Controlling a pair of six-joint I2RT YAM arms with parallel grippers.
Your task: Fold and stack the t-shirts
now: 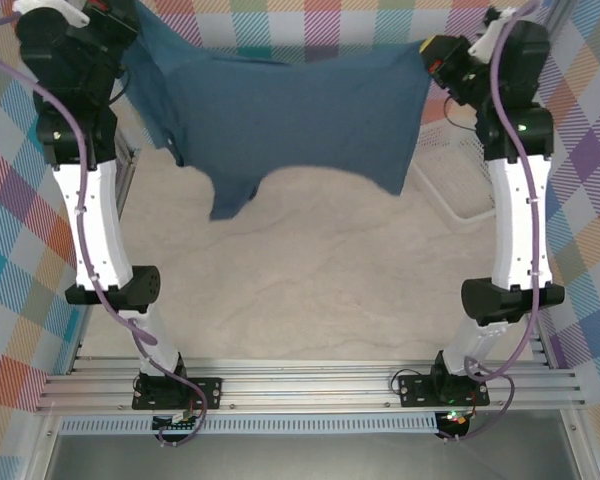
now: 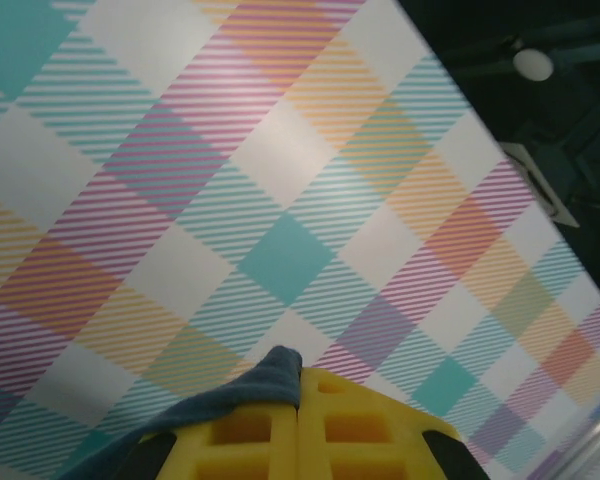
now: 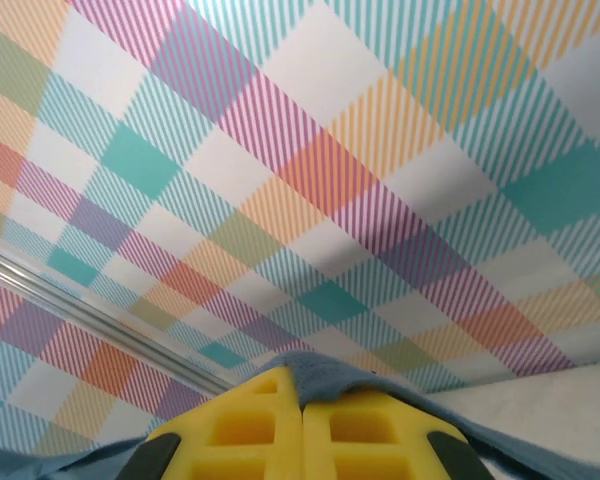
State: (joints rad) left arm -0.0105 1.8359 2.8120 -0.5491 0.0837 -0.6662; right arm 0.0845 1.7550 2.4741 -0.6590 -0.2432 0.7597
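Left hand point(image 2: 300, 378): yellow pads pressed together, with a fold of the plain dark slate-blue short-sleeved fabric t-shirt point(image 1: 290, 110) pinched in the seam and poking out past the tips. Right hand point(image 3: 302, 378): likewise clamped, cloth nipped at the tips and trailing off to both sides. Outward from the hands, the t-shirt hangs spread between them like a sheet on a line, raised over the far side of the cream surface point(image 1: 310, 270). Top edge fairly taut. Bottom edge sags in a curve, one flap dangling lower toward the left and a corner lower toward the right; cannot tell whether these touch the surface. Handling, as judged: light, limp, no stiffness of its own, takes whatever shape gravity gives. Not fragile. A thin single-layer nip could creep out under a pull. Best holds look to be the hem and shoulder seams, where the cloth is doubled. White plastic mesh basket point(image 1: 460, 175) sits on the surface just beside the right arm. Pastel plaid backdrop point(image 2: 280, 200) beyond both hands.
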